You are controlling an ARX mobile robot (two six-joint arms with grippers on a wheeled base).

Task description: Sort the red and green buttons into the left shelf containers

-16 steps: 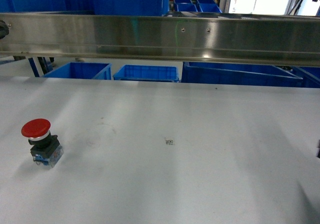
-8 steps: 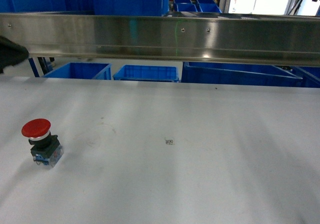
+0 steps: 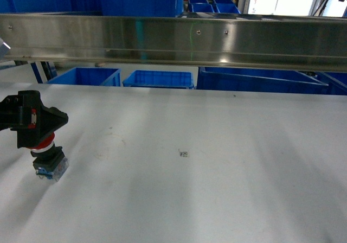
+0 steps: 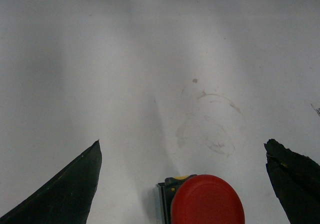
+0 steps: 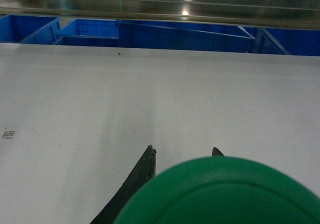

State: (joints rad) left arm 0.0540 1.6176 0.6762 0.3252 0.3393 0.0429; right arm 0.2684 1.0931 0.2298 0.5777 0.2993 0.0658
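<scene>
Between spread left tool (image 4: 182, 184) tips, red button (image 4: 207, 201).

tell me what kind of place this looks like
Probably a factory or warehouse sorting station: a wide white worktable under a stainless steel rail, blue plastic crates stacked behind, and a red push-button switch of the industrial kind as the workpiece.
</scene>
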